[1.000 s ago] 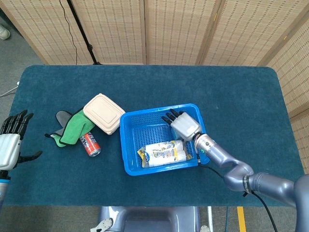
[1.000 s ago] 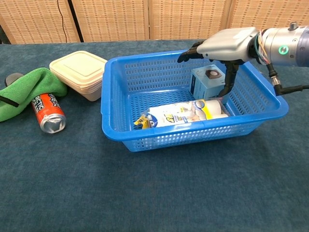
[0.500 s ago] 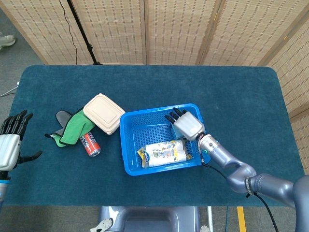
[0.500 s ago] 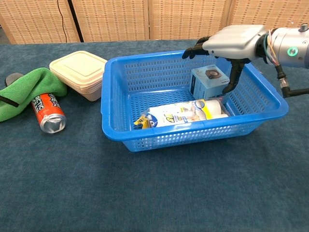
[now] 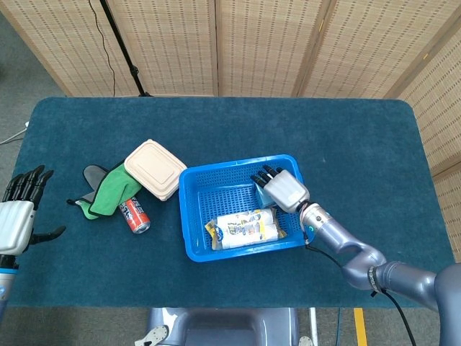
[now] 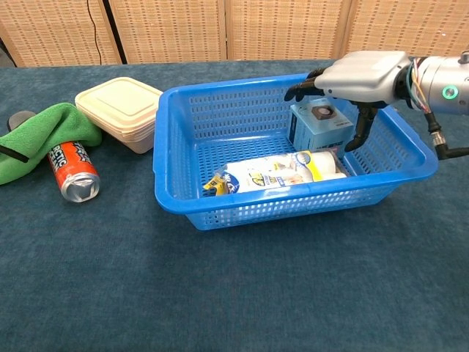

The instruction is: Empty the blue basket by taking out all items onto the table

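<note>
The right hand (image 6: 357, 73) was poised over the blue box (image 6: 319, 123) at the right end of the blue basket (image 6: 183, 192), fingers spread, thumb hanging down beside the box on its right; nothing was held, and whether any finger touched the box could not be told. Just in front of the box, along the basket's near wall, a white and yellow packet (image 6: 282, 171) was lying flat. Both remaining items were thus inside the basket, which was placed near the middle of the surface (image 5: 374, 144).

Left of the basket, a beige lidded container (image 6: 121, 110), a green cloth (image 6: 45, 133) and a red can (image 6: 71, 172) were laid out on the surface. The left hand (image 5: 16, 216) was held released at the left edge, well apart from everything.

Several risks were judged likely. The box was tucked close to the basket's right wall, so the thumb could be jammed against the mesh and the light basket dragged or tipped. A partial grasp on the smooth box could be lost during lifting, letting it drop onto the packet.
</note>
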Available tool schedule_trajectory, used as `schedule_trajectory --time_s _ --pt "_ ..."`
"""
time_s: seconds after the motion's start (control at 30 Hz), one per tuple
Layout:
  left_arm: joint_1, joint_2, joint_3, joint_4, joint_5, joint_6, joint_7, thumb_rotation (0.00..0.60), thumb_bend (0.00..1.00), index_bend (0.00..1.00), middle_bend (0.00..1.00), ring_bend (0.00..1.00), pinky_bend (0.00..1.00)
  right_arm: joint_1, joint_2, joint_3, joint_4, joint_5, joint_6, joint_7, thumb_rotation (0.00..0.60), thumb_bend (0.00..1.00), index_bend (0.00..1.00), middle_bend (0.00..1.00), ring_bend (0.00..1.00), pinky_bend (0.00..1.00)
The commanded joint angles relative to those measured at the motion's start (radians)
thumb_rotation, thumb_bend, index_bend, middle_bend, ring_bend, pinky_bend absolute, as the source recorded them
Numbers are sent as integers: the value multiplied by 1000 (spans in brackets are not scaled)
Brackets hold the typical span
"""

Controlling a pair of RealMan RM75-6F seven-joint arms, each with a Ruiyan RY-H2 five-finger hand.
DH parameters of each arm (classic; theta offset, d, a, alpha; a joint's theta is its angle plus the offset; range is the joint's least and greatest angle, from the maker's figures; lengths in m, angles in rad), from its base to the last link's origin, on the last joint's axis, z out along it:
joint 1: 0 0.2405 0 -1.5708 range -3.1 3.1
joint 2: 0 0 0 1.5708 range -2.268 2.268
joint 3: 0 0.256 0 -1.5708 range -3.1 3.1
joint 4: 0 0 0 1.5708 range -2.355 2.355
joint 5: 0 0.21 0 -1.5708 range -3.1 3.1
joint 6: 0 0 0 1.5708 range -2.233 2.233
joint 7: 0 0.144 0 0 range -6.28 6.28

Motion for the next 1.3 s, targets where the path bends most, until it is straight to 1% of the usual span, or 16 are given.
schedule_trajectory --time_s 0.03,0.23,0.4,0.47,0.5,0.6,0.67,0.73,0.8,0.87,0.93,1.03,1.13,1.17,1.23,1.3 --pt "-1 -2 -1 2 0 -4 1 600 55 0 0 0 0 2 -11 -3 15 -8 0 10 600 0 98 178 130 315" --pt "-2 -3 -3 3 -1 -10 2 600 55 0 0 0 0 7 -28 -7 42 -18 -4 21 600 0 106 190 143 316" --pt "-2 -6 -4 5 -1 -12 7 600 55 0 0 0 0 21 -47 -3 88 0 -46 30 600 0 124 208 165 323" --pt "-2 -6 -6 5 -2 -14 7 600 55 0 0 0 0 24 -53 -4 101 -4 -48 42 600 0 180 254 208 345" --pt "-3 -6 -6 5 -3 -14 7 600 55 0 0 0 0 24 -57 -4 107 -8 -46 50 600 10 239 296 249 370" --pt "-3 -7 -7 5 -3 -17 8 600 55 0 0 0 0 16 -70 -5 128 -49 4 106 600 97 408 426 375 456" --pt "-3 -6 -8 4 -6 -20 7 600 54 0 0 0 0 7 -66 -9 128 -93 62 150 600 193 497 510 459 508" --pt "-3 -6 -9 4 -8 -22 8 600 55 0 0 0 0 -1 -52 -13 114 -131 113 181 600 237 533 545 494 519" --pt "-4 -7 -8 4 -7 -24 8 600 55 0 0 0 0 -12 -12 -9 68 -181 195 200 600 261 552 562 511 520" --pt "-5 -7 -7 4 -5 -28 9 600 55 0 0 0 0 -26 38 6 11 -211 269 199 600 268 557 567 515 520" --pt "-6 -6 -6 3 -2 -31 10 600 55 0 0 0 0 -38 80 25 -36 -215 313 191 600 269 555 569 518 520" --pt "-7 -7 -4 2 2 -36 12 600 54 0 0 0 0 -65 163 75 -94 -173 361 168 600 271 545 570 519 520" --pt "-8 -6 -1 1 9 -40 9 600 54 0 0 0 0 -85 216 112 -86 -97 350 148 600 272 541 570 519 520" --pt "-8 -5 0 1 12 -40 8 600 54 0 0 0 0 -91 228 120 -70 -68 337 142 600 272 541 569 519 520" --pt "-4 1 3 -4 22 -37 -3 600 55 0 0 0 0 -102 240 125 9 9 281 102 600 272 541 569 519 520" --pt "2 6 5 -5 34 -26 -11 600 55 0 0 0 0 -106 232 107 93 67 204 56 600 272 546 571 519 520"
